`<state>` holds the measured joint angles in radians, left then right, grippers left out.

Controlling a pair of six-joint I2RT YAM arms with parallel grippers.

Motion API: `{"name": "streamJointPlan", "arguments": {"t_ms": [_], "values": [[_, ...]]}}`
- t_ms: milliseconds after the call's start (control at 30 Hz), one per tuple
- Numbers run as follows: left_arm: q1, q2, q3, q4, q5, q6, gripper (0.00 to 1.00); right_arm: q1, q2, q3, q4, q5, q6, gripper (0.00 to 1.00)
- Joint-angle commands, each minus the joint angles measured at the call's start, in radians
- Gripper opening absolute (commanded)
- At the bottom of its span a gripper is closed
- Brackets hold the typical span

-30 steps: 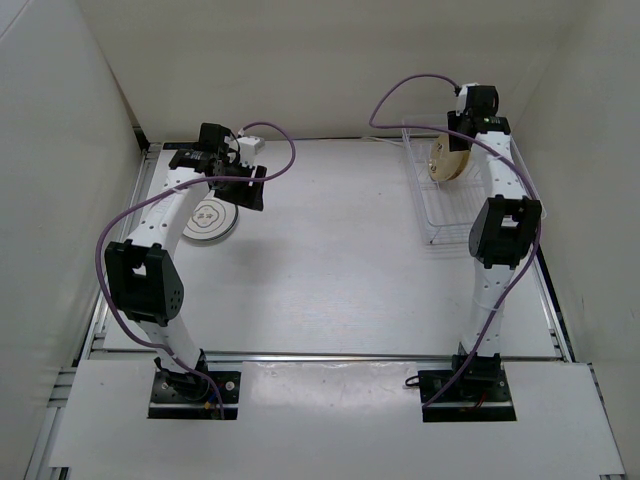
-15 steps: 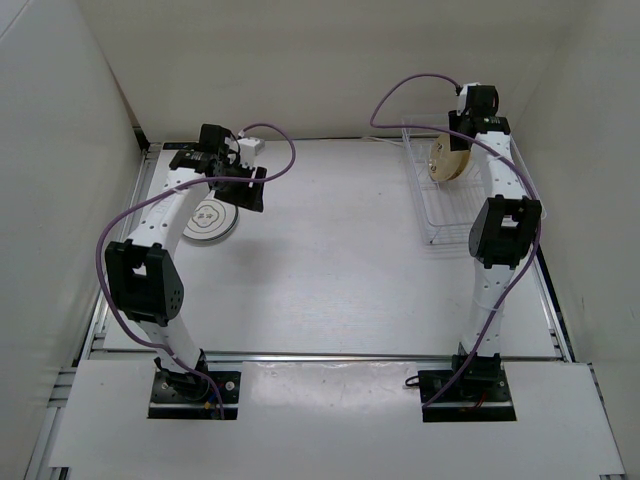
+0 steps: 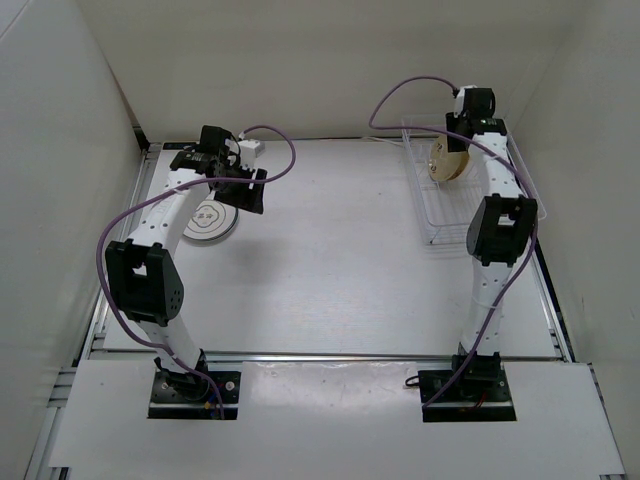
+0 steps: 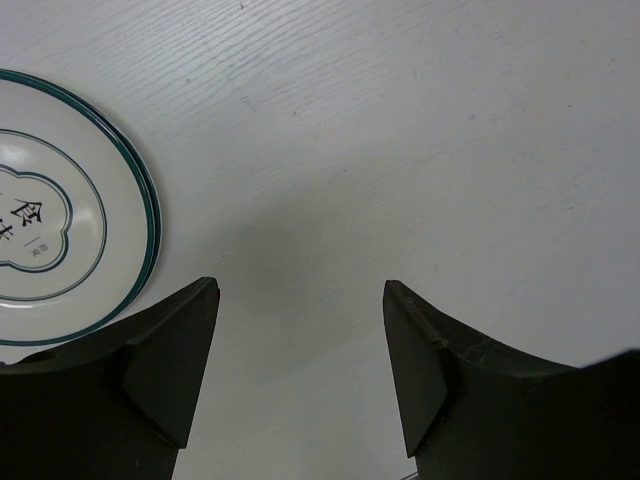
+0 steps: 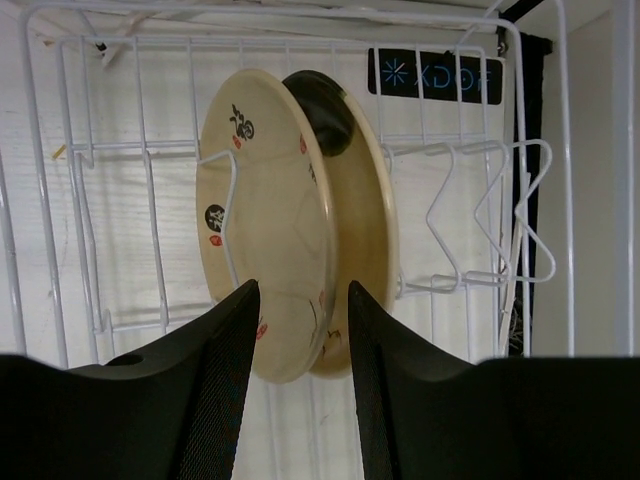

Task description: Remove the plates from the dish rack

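Two cream-tan plates stand on edge in the white wire dish rack (image 5: 440, 150): a front plate (image 5: 265, 230) with small black and red marks, and a back plate (image 5: 370, 215) close behind it. My right gripper (image 5: 300, 290) is open, its fingers either side of the front plate's lower rim without pressing on it. From above, the tan plates (image 3: 445, 162) sit at the far end of the dish rack (image 3: 440, 215) under my right gripper (image 3: 460, 135). A pale plate with a dark rim (image 4: 60, 220) lies flat on the table (image 3: 210, 220). My left gripper (image 4: 300, 290) hangs open just right of it (image 3: 240, 188), holding nothing.
The enclosure's white walls stand close behind and to the right of the rack. Purple cables (image 3: 400, 90) loop from both wrists. The table's metal front rail (image 3: 330, 355) runs between the arm bases.
The right wrist has edged slightly left and back from the rack's far end. The left arm and the flat plate have not moved.
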<state>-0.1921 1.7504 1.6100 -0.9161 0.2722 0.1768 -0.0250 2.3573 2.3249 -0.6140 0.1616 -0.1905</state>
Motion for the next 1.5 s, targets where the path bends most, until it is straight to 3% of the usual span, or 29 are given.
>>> {"name": "streamJointPlan", "arguments": {"t_ms": [0, 133, 200, 233, 500, 800, 1000, 1067, 1233, 1300, 1467], "values": [[0.002, -0.031, -0.007, 0.002, -0.01, 0.012, 0.77, -0.001, 0.042, 0.048, 0.031, -0.01, 0.006, 0.45], [0.002, -0.031, 0.002, 0.002, -0.01, 0.012, 0.77, -0.001, 0.053, 0.057, 0.031, -0.019, 0.006, 0.44], [0.002, -0.022, 0.002, 0.002, -0.01, 0.012, 0.77, -0.001, 0.053, 0.057, 0.031, -0.028, 0.006, 0.22], [0.002, -0.022, 0.002, 0.002, -0.01, 0.012, 0.77, -0.001, 0.053, 0.057, 0.031, -0.028, 0.006, 0.01], [0.002, -0.022, 0.002, 0.002, -0.019, 0.012, 0.77, -0.001, -0.012, 0.047, 0.013, -0.039, 0.028, 0.01], [0.002, -0.058, 0.013, 0.002, -0.01, 0.012, 0.77, 0.008, -0.235, 0.002, 0.022, 0.036, 0.056, 0.01], [0.002, -0.175, -0.053, -0.007, -0.033, 0.012, 0.77, 0.008, -0.401, -0.107, 0.007, 0.015, 0.056, 0.01], [0.002, -0.231, -0.076, -0.007, -0.042, 0.021, 0.77, 0.008, -0.45, -0.162, -0.032, -0.054, 0.056, 0.01], [0.002, -0.357, -0.191, -0.016, -0.022, 0.001, 0.79, 0.008, -0.641, -0.367, -0.131, -0.503, 0.094, 0.01], [0.002, -0.416, -0.232, -0.038, 0.031, -0.008, 0.8, 0.008, -0.707, -0.508, -0.151, -0.776, 0.138, 0.01], [0.002, -0.474, -0.297, -0.082, 0.248, -0.04, 0.97, 0.023, -0.809, -0.807, -0.11, -1.265, 0.23, 0.01]]}}
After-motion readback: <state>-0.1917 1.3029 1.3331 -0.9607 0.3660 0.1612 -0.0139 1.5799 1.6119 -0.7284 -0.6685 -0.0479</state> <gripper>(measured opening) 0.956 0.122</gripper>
